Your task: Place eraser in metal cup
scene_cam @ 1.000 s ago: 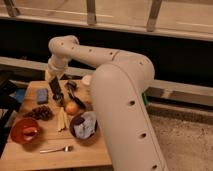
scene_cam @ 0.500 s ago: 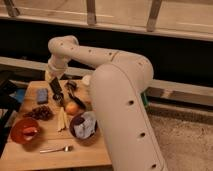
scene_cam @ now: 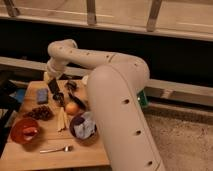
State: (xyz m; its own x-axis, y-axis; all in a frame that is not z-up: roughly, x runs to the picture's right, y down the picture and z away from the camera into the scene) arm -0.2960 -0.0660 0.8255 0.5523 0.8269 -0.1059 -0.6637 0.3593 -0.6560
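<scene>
Starting on the left of the wooden surface (scene_cam: 30, 150), an orange-red round bowl (scene_cam: 25, 131) sits near the front edge, with a pile of dark grapes (scene_cam: 40, 113) behind it and a short blue rectangular block (scene_cam: 42, 95) further back. Next over, the gripper (scene_cam: 53, 78) hangs well above the small silvery metal cup (scene_cam: 58, 96), jaws pinching the flat black eraser (scene_cam: 54, 86), which stands tilted over the cup. A silver fork (scene_cam: 55, 149) lies at the front. Right of the cup there's an orange-coloured round fruit (scene_cam: 72, 108), then a dark bowl (scene_cam: 82, 127) with crumpled stuff inside.
</scene>
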